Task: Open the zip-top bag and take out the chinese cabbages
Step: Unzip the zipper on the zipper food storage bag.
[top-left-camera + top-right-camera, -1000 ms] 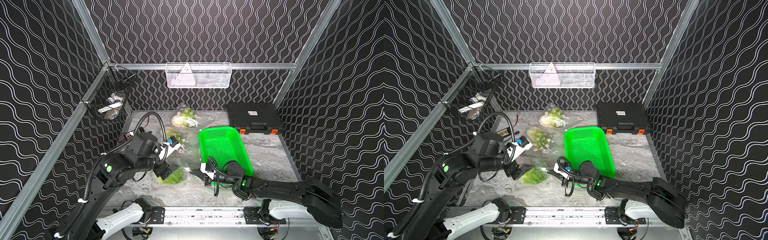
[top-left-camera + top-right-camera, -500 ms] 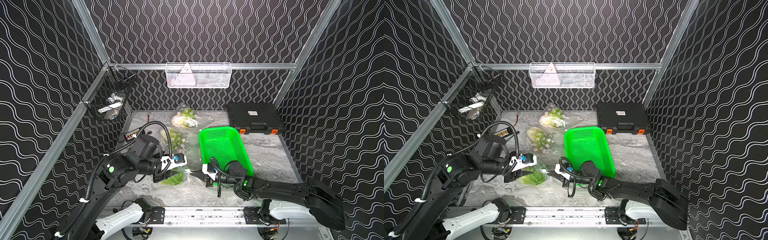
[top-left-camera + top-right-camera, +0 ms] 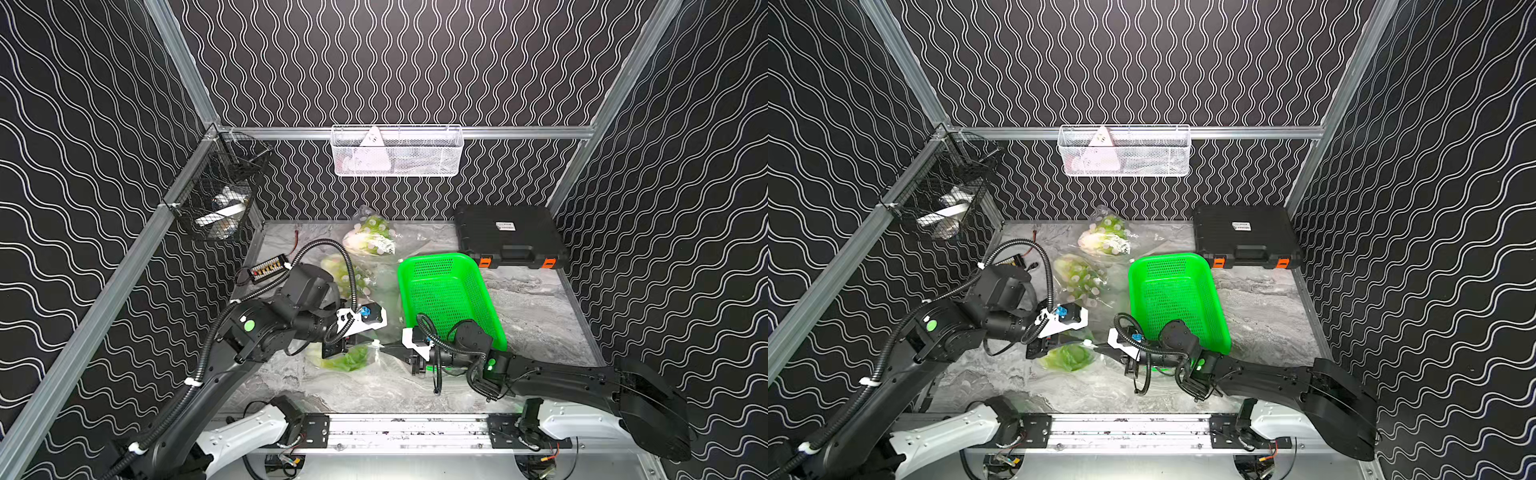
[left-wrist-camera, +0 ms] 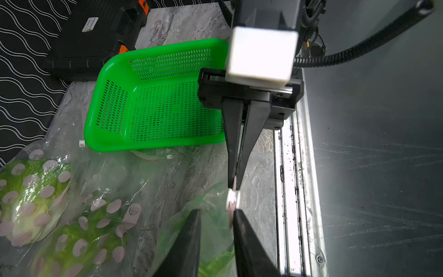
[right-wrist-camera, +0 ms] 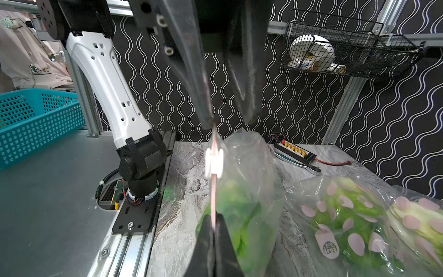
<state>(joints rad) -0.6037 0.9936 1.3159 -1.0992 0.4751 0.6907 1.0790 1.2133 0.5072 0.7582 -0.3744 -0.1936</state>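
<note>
Since a second ago the left gripper (image 4: 215,213) has swung across to the bag (image 3: 347,360) and its fingers have drawn in. They now straddle the bag's top with a gap, and I cannot tell whether they pinch it. Inside the clear bag, a crinkled light-green cabbage (image 5: 239,211) lies on the table (image 3: 532,316). The right gripper (image 3: 384,348), unmoved, is clenched on the bag's zip edge, just beside the green basket (image 3: 449,286).
</note>
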